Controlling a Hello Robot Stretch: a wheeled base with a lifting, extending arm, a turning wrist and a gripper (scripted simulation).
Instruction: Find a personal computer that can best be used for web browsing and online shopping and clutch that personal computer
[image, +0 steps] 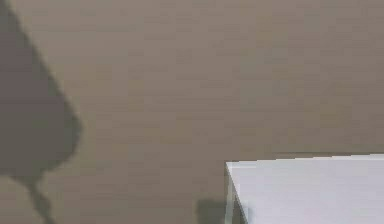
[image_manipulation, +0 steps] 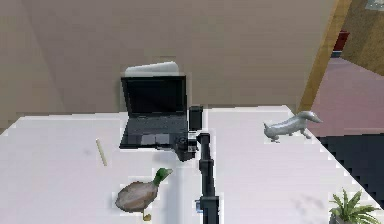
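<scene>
Laptop (image_manipulation: 155, 112): my fingers (image_manipulation: 181, 150) are by its corner; whether they hold anything I cannot tell; I'd take its base squarely.

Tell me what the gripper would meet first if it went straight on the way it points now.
Most likely the open laptop on the white table: the gripper lies by the keyboard's near corner, aimed toward it. Depth is unclear, so I cannot tell how near.

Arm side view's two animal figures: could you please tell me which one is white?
The slim, long-tailed figure right of the arm is white; the duck left of the arm is brown with a green head.
</scene>
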